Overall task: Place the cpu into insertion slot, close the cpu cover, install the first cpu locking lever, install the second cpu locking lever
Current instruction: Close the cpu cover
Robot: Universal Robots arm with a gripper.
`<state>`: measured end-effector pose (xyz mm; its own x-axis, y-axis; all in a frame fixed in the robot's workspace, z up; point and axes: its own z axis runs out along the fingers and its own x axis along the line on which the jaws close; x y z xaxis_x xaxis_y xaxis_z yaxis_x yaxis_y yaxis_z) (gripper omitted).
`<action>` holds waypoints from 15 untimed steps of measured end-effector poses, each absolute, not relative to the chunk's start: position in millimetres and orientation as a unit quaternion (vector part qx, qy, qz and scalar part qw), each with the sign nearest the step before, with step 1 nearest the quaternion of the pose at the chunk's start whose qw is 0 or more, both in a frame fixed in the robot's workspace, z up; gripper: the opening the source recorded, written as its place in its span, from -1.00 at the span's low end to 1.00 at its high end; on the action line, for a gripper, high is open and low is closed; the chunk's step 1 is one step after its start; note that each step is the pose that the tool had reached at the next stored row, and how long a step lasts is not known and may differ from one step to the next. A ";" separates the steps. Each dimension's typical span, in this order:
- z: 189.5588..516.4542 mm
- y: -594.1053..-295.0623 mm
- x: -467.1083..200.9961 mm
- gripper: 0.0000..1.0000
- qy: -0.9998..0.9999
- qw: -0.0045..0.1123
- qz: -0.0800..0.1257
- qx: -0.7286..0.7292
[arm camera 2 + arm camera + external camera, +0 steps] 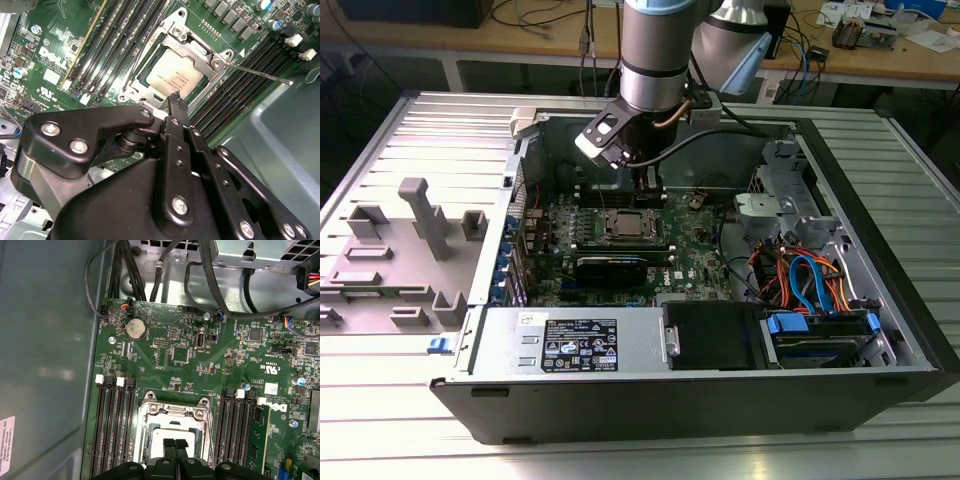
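Note:
The cpu (172,75), a silvery square chip, lies in the insertion slot (131,80) on the green board. The cpu cover (196,49), a metal frame, lies flat around it. One thin locking lever (257,73) sticks out from the socket's corner across the memory slots. My gripper (175,98) is shut with nothing in it, its tips just above the edge of the socket. In the first wrist view the fingertips (169,444) stand together over the cpu (161,436). In the exterior view the gripper (650,185) hangs over the back edge of the socket (625,225).
Black memory slots (112,425) run along both sides of the socket, with one module (257,432) fitted. A black card (610,268) lies in front of the socket. The case wall (45,340), a cable bundle (810,280) and the drive bay (820,335) surround the board.

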<state>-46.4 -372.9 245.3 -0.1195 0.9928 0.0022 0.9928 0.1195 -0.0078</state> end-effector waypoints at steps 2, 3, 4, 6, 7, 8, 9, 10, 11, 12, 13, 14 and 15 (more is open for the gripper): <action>245.3 -372.9 -46.4 -0.79 -0.748 0.003 0.002 -0.664; 245.2 -372.9 -46.5 -0.79 -0.748 0.003 0.002 -0.664; 245.2 -372.9 -47.4 -0.79 -0.748 0.003 0.002 -0.664; 245.2 -372.9 -51.9 -0.79 -0.748 0.003 0.002 -0.663; 245.1 -372.9 -55.4 -0.79 -0.748 0.003 0.002 -0.664; 245.0 -372.9 -57.7 -0.79 -0.748 0.003 0.002 -0.664; 244.9 -372.8 -59.3 -0.79 -0.748 0.003 0.002 -0.664; 244.7 -372.8 -61.3 -0.79 -0.748 0.003 0.002 -0.664; 244.8 -372.9 -61.7 -0.79 -0.748 0.003 0.002 -0.663; 244.8 -372.9 -61.9 -0.79 -0.748 0.003 0.002 -0.664; 244.2 -372.9 -62.2 -0.79 -0.748 0.003 0.002 -0.664; 242.9 -372.9 -63.2 -0.79 -0.748 0.003 0.002 -0.664; 241.4 -372.9 -65.8 -0.79 -0.748 0.003 0.002 -0.664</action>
<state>-65.8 -372.9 241.4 -0.1195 0.9928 0.0022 0.9928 0.1195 -0.0078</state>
